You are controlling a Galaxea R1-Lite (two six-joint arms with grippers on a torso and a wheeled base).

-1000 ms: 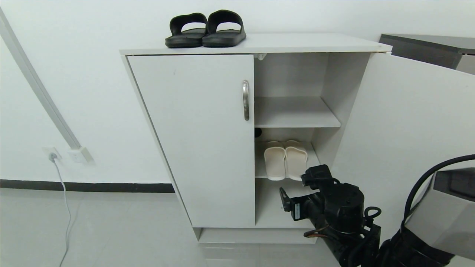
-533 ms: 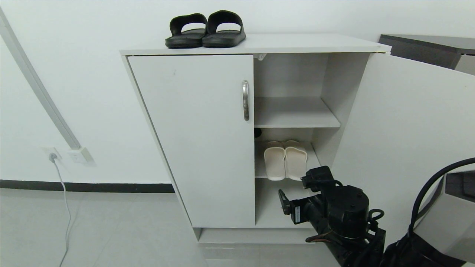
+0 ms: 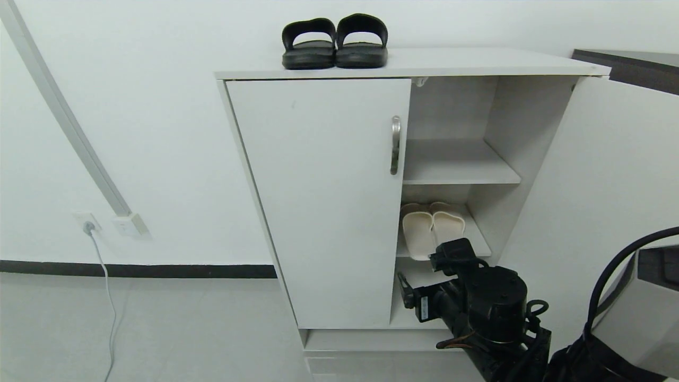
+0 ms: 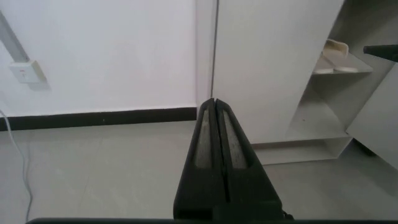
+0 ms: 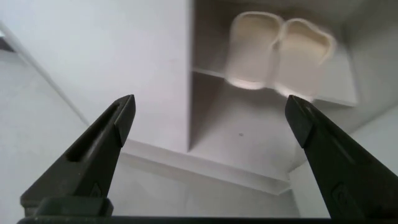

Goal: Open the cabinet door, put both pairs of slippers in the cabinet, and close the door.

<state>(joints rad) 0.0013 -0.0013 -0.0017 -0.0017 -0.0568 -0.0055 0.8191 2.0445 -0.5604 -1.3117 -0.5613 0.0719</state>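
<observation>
White wall (image 3: 132, 106) behind a white cabinet (image 3: 477, 62): its door (image 3: 610, 185) at 3 o'clock stands open, white slippers (image 3: 432, 228) on the middle shelf (image 3: 476, 243) at 4. The black slippers (image 3: 335, 42) on top at 12 are yours to stow, then close. Your right claw (image 5: 210, 106) gapes empty; left claw (image 4: 215, 109) clenched on nothing. No legible writing.

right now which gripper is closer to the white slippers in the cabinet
Right. The right gripper, open, hangs just before the white slippers, slightly below them; the left gripper, shut, sits farther back over the floor.
</observation>
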